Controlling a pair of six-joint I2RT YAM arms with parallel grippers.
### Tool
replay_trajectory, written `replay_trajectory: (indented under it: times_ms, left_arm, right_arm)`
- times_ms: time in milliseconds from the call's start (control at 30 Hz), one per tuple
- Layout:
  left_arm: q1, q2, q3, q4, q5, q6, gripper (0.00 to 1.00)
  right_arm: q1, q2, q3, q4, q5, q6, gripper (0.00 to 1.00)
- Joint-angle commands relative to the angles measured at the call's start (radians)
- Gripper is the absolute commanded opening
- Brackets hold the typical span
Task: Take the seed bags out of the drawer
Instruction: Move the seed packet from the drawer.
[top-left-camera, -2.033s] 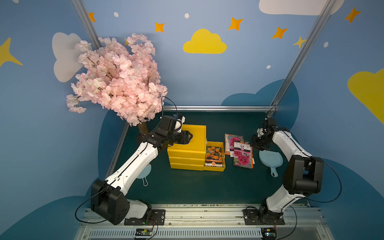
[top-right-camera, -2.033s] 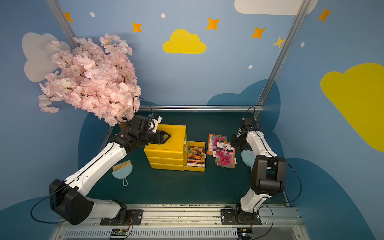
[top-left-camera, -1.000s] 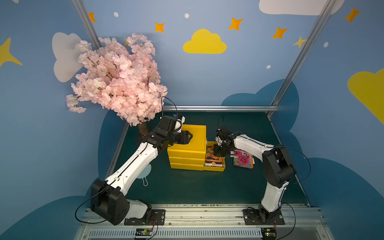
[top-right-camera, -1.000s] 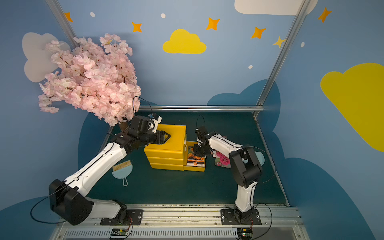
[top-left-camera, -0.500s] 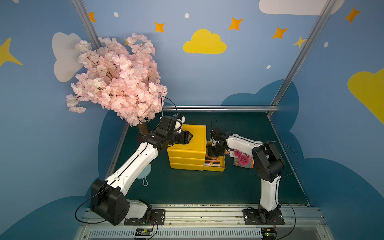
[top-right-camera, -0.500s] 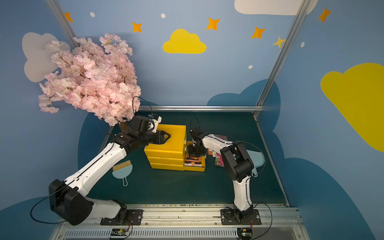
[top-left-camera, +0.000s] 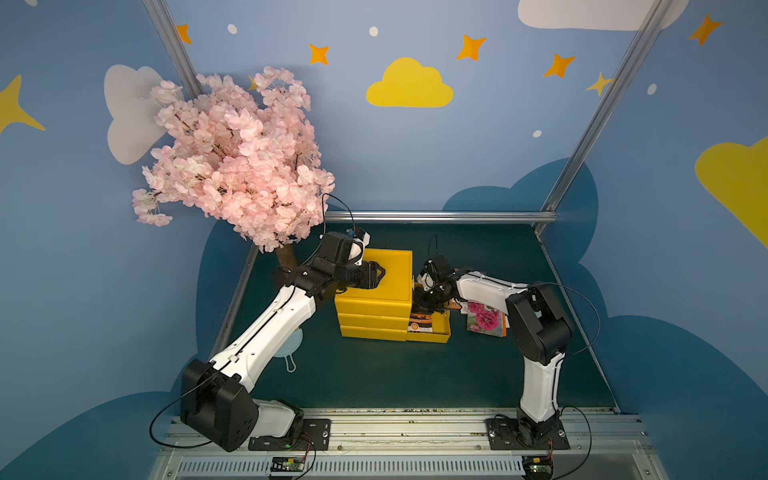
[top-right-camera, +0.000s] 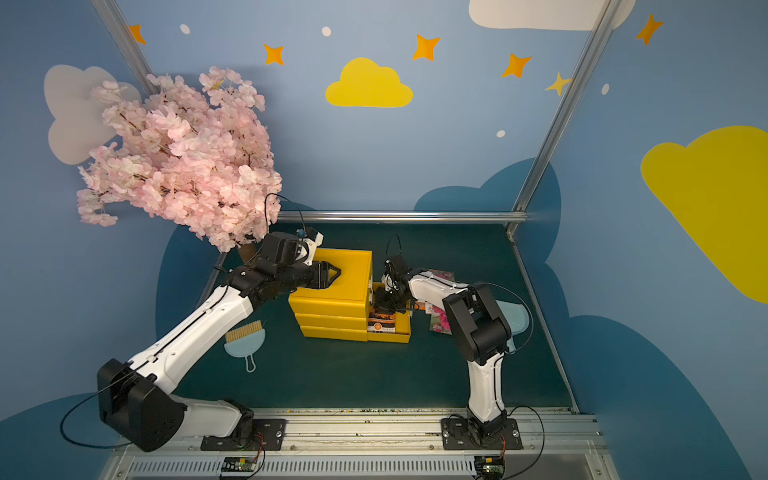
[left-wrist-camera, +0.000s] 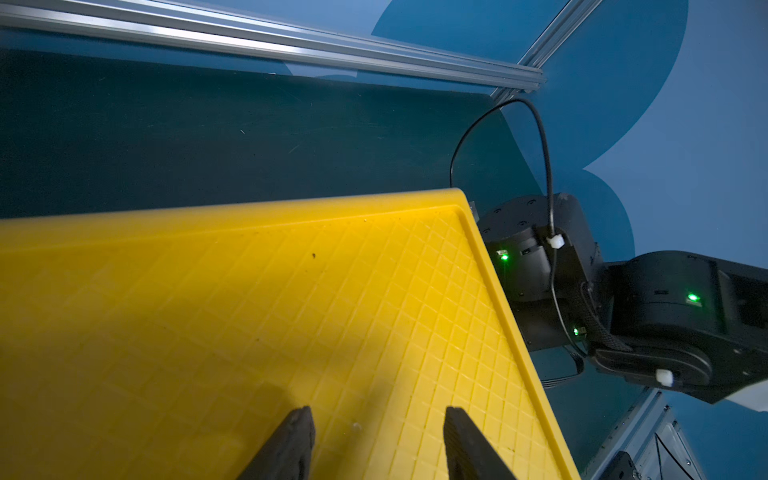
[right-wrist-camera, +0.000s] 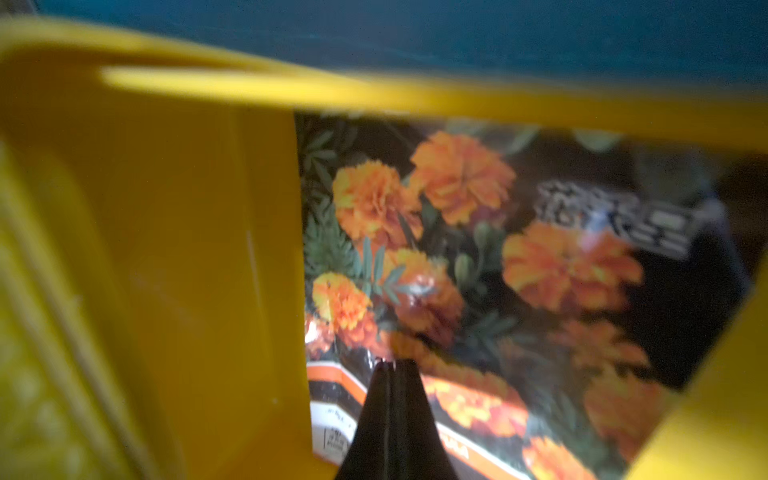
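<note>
The right gripper (top-left-camera: 423, 308) has been brought from the right edge of the desk (top-left-camera: 374, 382) into the pulled-out drawer (top-left-camera: 441, 337). Its fingers are pressed together, with the tips at the orange-flower seed bag (right-wrist-camera: 457, 249) lying inside. The pink-flower seed bag (top-left-camera: 484, 319) lies on the desk just beside the drawer, toward the right edge. Farther back, the left gripper (left-wrist-camera: 378, 415) is held spread over the cabinet (top-left-camera: 395, 282) top.

Dim, blurred right wrist view
</note>
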Motion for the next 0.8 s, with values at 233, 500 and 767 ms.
replay_trajectory:
  times_ms: [233,500,767]
  left_arm:
    - [0.002,0.09,-0.09,-0.237,-0.016,-0.011,0.56]
    - [0.003,0.086,-0.09,-0.237,-0.017,-0.01,0.56]
    - [0.003,0.082,-0.096,-0.24,-0.019,-0.006,0.56]
  right_arm:
    - [-0.005,-0.147,0.002,-0.089,0.067,-0.022,0.16]
    - [-0.003,-0.127,-0.011,-0.17,0.22,-0.044,0.33]
    - [0.008,-0.052,0.013,-0.174,0.251,-0.043,0.41]
